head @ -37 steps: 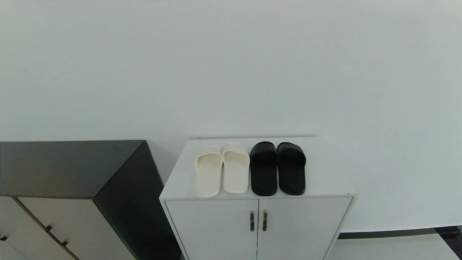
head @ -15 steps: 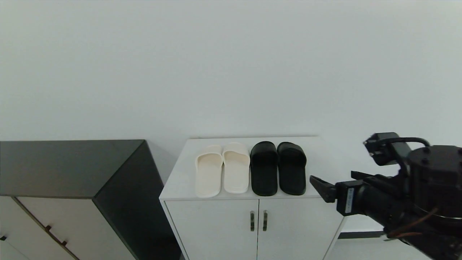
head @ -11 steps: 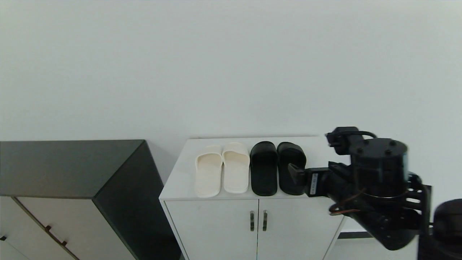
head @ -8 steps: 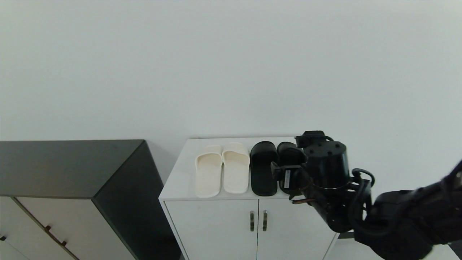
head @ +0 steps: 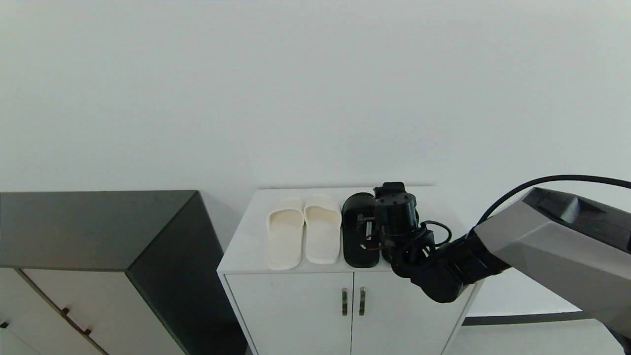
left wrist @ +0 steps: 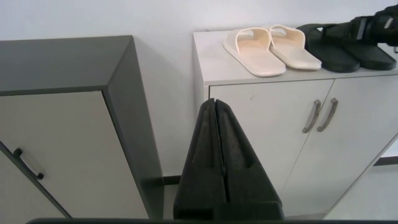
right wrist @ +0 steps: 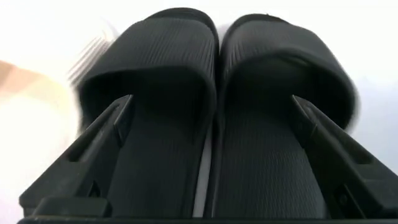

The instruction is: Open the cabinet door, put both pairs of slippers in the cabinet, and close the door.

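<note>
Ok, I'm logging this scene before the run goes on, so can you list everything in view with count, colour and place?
white cabinet: one, white, against the wall, both doors shut
handles: two, dark metal, side by side where the doors meet
cream slippers: one pair, cream, on the cabinet top, left part
black slippers: one pair, black, on the cabinet top, right beside the cream pair
dark cabinet: one, dark grey top and side, pale fronts, left of the white cabinet
wall: one, white, behind both cabinets
left gripper: one, black, jaws shut, low in front of the two cabinets
right gripper: one, black, jaws open, one at each outer side of the black pair
</note>
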Motion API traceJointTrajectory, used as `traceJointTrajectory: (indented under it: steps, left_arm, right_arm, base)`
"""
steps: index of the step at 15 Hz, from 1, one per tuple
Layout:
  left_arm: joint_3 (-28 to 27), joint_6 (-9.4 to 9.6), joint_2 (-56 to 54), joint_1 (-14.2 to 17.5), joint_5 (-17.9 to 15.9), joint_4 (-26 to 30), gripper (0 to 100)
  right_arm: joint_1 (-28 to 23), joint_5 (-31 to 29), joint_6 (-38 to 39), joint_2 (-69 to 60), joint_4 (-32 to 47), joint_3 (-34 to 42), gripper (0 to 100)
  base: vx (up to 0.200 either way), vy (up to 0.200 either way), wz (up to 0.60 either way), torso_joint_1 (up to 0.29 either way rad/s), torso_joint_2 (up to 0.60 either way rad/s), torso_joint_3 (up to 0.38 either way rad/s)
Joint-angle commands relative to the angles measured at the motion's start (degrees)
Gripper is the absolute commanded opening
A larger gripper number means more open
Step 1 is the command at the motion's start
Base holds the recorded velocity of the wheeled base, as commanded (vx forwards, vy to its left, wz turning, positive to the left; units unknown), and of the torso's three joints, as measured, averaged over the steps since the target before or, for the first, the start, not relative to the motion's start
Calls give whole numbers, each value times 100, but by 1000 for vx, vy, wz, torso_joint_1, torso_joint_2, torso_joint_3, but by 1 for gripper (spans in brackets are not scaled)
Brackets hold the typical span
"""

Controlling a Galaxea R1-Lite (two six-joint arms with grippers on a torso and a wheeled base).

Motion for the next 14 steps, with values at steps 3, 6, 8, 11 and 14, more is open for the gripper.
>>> traceJointTrajectory:
  steps: [3, 6, 8, 11, 14]
  left_arm:
    - [0, -9, -1, 1, 0, 2, 0]
    - [0, 0, -1, 1, 0, 2, 0]
    - [0, 0, -1, 1, 0, 2, 0]
    - [0, 0, -1, 1, 0, 2, 0]
    - [0, -9, -1, 1, 0, 2, 0]
  right_arm:
    - [-268, 155, -120, 681, 302, -817, 100]
    - [-426, 164, -120, 936, 434, -1353, 100]
    - [-470, 182, -129, 989, 636, -1590, 100]
    - [-488, 217, -137, 989, 698, -1740, 0]
    - [-488, 208, -172, 901, 680, -1713, 0]
  base:
    - [0, 0, 0, 0, 0, 0]
    - [0, 0, 0, 0, 0, 0]
    - [0, 0, 0, 0, 0, 0]
    - [0, 0, 0, 0, 0, 0]
    - [0, 0, 0, 0, 0, 0]
